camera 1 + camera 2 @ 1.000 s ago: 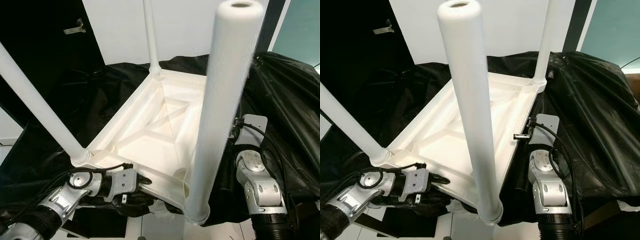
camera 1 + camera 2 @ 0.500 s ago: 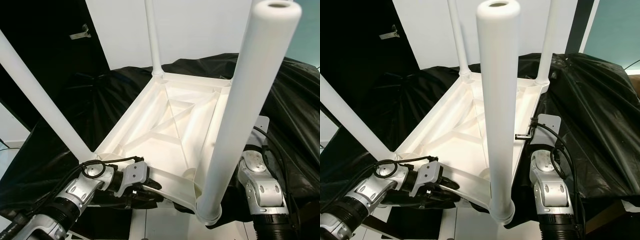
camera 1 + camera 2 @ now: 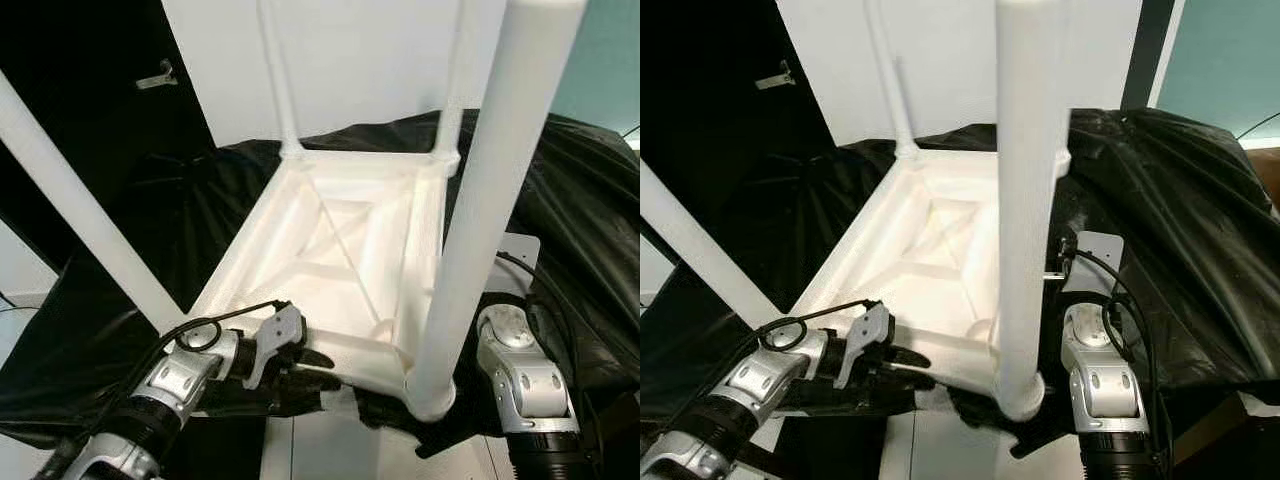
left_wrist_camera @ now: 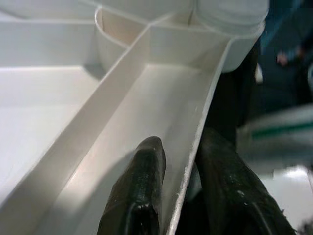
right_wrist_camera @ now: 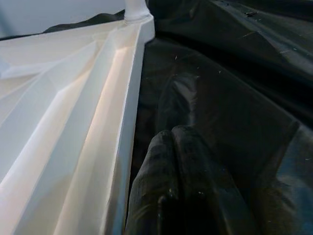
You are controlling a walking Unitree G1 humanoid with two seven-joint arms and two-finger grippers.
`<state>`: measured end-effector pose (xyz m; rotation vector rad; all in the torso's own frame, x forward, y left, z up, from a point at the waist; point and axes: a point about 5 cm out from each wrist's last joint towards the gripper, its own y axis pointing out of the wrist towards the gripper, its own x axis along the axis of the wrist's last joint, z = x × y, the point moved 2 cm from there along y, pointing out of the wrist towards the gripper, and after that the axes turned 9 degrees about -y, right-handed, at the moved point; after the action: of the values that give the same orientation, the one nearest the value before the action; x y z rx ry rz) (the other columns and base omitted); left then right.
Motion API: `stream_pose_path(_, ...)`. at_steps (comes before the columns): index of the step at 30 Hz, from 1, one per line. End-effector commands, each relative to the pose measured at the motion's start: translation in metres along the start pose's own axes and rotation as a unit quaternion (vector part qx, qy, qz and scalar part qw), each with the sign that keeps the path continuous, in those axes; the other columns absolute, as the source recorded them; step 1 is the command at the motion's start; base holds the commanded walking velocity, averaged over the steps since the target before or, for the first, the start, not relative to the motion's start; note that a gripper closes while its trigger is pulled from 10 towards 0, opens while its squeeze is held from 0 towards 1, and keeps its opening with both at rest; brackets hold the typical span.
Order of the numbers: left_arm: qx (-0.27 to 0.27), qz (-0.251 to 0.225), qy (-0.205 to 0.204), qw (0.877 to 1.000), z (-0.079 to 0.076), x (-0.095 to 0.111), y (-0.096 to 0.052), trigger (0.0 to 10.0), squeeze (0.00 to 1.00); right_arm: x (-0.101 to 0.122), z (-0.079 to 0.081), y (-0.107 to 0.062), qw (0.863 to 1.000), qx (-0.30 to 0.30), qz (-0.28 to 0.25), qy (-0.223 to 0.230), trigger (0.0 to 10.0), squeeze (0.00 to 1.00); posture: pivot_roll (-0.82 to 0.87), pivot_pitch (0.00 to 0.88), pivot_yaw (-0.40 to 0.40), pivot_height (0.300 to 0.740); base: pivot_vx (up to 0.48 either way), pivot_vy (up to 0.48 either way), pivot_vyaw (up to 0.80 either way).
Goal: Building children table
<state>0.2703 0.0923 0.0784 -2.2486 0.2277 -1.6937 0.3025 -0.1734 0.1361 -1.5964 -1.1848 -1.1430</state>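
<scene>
A white plastic children's table (image 3: 345, 250) lies upside down on black cloth, its legs pointing up. The nearest leg (image 3: 480, 200) rises at the near right corner, and another leg (image 3: 80, 220) slants off to the left. My left gripper (image 3: 312, 362) is partly open astride the table's near rim; in the left wrist view its gripper (image 4: 181, 196) has one black finger inside the rim and one outside. My right gripper (image 5: 171, 137) lies beside the table's right rim (image 5: 132, 98) on the cloth, fingers pressed together and holding nothing that I can see.
Black cloth (image 3: 590, 200) drapes the surface under and around the table. A white wall (image 3: 360, 60) stands behind, with a dark panel (image 3: 90, 70) at the left. Pale floor (image 3: 330, 450) shows below the near rim. My right forearm (image 3: 520, 375) stands at the lower right.
The table has swung round: the near right leg moved from leaning to almost upright, and the far legs shifted left. My left gripper stayed on the near rim, now nearer the corner.
</scene>
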Motion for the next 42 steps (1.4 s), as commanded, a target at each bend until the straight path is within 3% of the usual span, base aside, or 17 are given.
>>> stream_pose_path(1, 0.23, -0.033, -0.048, 0.972, 0.033, -0.009, -0.011, 0.0, 0.0, 0.0, 0.004, -0.001, 1.0, 0.006, 0.002, 0.0, 10.0, 0.0, 0.02, 0.0, 0.055, 0.74, 0.0, 0.0, 0.0)
stream_pose_path(11, 0.288, -0.055, -0.063, 0.954, 0.042, 0.001, -0.006, 0.0, 0.0, 0.002, 0.005, 0.0, 1.0, 0.007, 0.0, 0.001, 10.0, 0.0, 0.02, 0.0, 0.057, 0.74, 0.0, 0.0, 0.0)
stream_pose_path(13, 0.333, -0.097, -0.084, 0.934, 0.048, 0.009, -0.001, 0.0, 0.02, 0.001, 0.004, -0.001, 1.0, 0.006, 0.002, 0.001, 10.0, 0.0, 0.01, 0.0, 0.058, 0.74, 0.0, 0.0, 0.0)
stream_pose_path(17, 0.349, -0.108, -0.087, 0.927, 0.05, 0.011, -0.001, 0.0, 0.04, 0.0, 0.003, -0.002, 1.0, 0.004, 0.003, 0.001, 10.0, 0.0, 0.01, 0.0, 0.059, 0.74, 0.0, 0.0, 0.0)
stream_pose_path(20, 0.386, -0.122, -0.095, 0.909, 0.053, 0.009, -0.006, 0.0, 0.03, -0.001, 0.002, -0.004, 1.0, 0.002, 0.005, 0.001, 10.0, 0.0, 0.01, 0.0, 0.061, 0.74, 0.0, 0.0, 0.0)
stream_pose_path(24, 0.4, -0.121, -0.09, 0.904, 0.055, 0.008, -0.01, 0.0, 0.03, -0.001, 0.003, -0.004, 1.0, 0.002, 0.005, 0.001, 10.0, 0.0, 0.01, 0.0, 0.061, 0.74, 0.0, 0.0, 0.0)
stream_pose_path(27, 0.424, -0.128, -0.09, 0.892, 0.058, 0.008, -0.014, 0.0, 0.03, -0.002, 0.003, -0.004, 1.0, 0.001, 0.006, 0.002, 10.0, 0.0, 0.01, 0.0, 0.065, 0.74, 0.0, 0.0, 0.0)
stream_pose_path(32, 0.428, -0.127, -0.087, 0.891, 0.056, 0.007, -0.011, 0.0, 0.02, -0.002, 0.001, -0.005, 1.0, -0.003, 0.006, 0.003, 10.0, 0.0, 0.01, 0.0, 0.067, 0.74, 0.0, 0.0, 0.0)
stream_pose_path(33, 0.415, -0.117, -0.076, 0.899, 0.051, 0.004, -0.004, 0.6, 0.0, -0.002, -0.003, -0.007, 1.0, -0.007, 0.008, 0.005, 10.0, 0.0, 0.0, 0.0, 0.067, 0.74, 0.0, 0.0, 0.0)
stream_pose_path(34, 0.415, -0.117, -0.076, 0.899, 0.051, 0.004, -0.004, 0.6, 0.0, -0.002, -0.003, -0.007, 1.0, -0.007, 0.008, 0.005, 10.0, 0.0, 0.0, 0.0, 0.067, 0.74, 0.0, 0.0, 0.0)
stream_pose_path(35, 0.406, -0.119, -0.071, 0.903, 0.048, 0.003, -0.001, 6.9, 0.0, -0.004, -0.006, -0.01, 1.0, -0.01, 0.009, 0.004, 10.0, 0.0, 0.0, 0.0, 0.069, 0.74, 0.0, 0.0, 0.0)
stream_pose_path(36, 0.391, -0.12, -0.064, 0.91, 0.044, 0.002, 0.002, 10.0, 0.0, -0.005, -0.013, -0.014, 1.0, -0.022, 0.007, -0.009, 10.0, 0.0, -0.01, 0.0, 0.07, 0.74, 0.0, 0.0, 0.0)
stream_pose_path(38, 0.381, -0.12, -0.059, 0.915, 0.042, 0.002, 0.003, 10.0, 0.0, -0.005, -0.017, -0.018, 0.999, -0.031, 0.006, -0.019, 10.0, 0.0, -0.01, 0.0, 0.07, 0.74, 0.0, 0.0, 0.0)
stream_pose_path(42, 0.317, -0.137, -0.051, 0.937, 0.028, 0.002, 0.012, 10.0, 0.0, -0.01, -0.042, -0.038, 0.995, -0.088, -0.001, -0.036, 10.0, 0.0, -0.03, 0.0, 0.071, 0.74, 0.0, 0.0, 0.0)
